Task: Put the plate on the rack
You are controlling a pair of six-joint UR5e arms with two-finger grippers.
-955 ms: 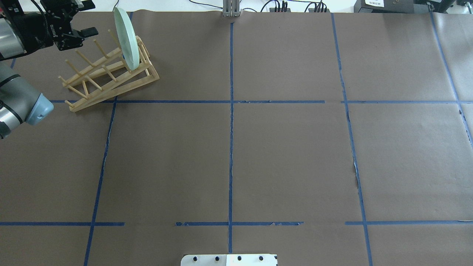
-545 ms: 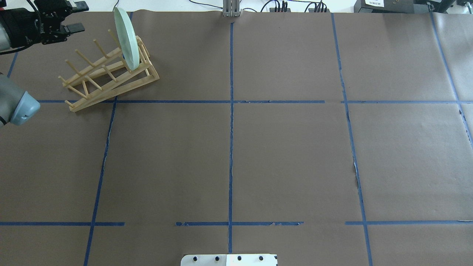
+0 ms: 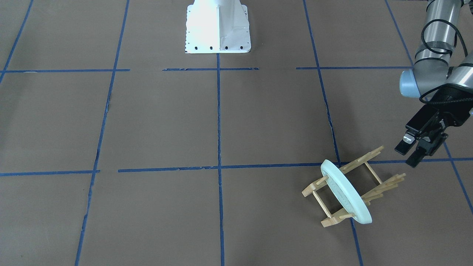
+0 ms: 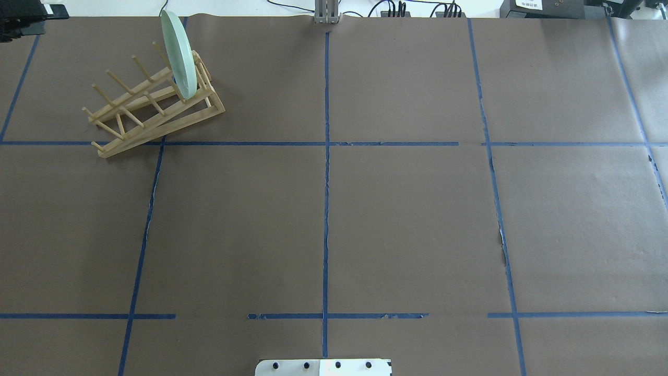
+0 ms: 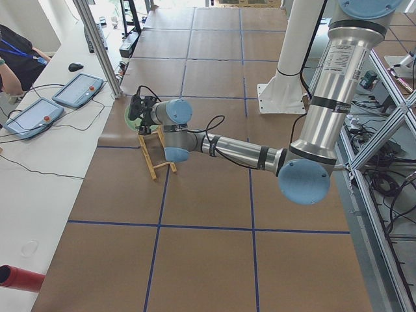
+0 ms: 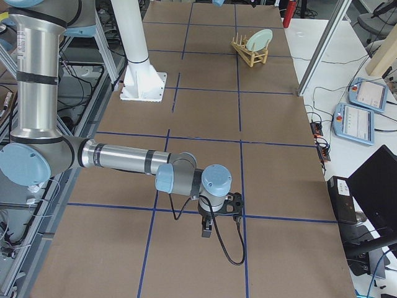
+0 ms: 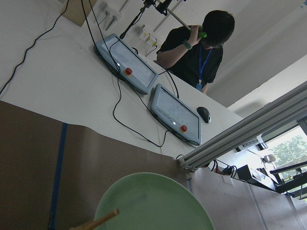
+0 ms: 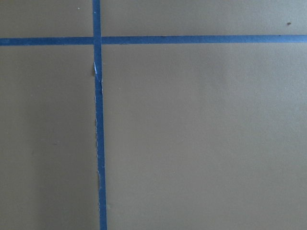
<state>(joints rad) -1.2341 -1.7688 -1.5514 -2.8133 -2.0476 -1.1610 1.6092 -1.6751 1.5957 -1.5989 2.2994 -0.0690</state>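
The pale mint-green plate [image 4: 180, 55] stands on edge between the pegs at the far end of the light-wood rack [image 4: 151, 112], at the table's far left. It also shows in the front-facing view [image 3: 345, 192], in the rack [image 3: 362, 159]. My left gripper [image 3: 409, 153] is open and empty, apart from the rack, above the table on the rack's outer side. Only its edge [image 4: 31, 18] shows in the overhead view. The left wrist view shows the plate's top [image 7: 153, 203] and one peg [image 7: 96, 221]. My right gripper [image 6: 208, 220] hangs low over the table at the far right; it is open.
Blue tape lines grid the brown table cover. The robot's white base [image 3: 218, 26] stands at the table's near middle. Beyond the far edge, a white bench holds two teach pendants [image 7: 175, 112] and cables, with a person [image 7: 199, 48] behind.
My left gripper has drawn back from the rack, to the left and toward the table's far corner, almost leaving the overhead view. The plate and rack have not moved.
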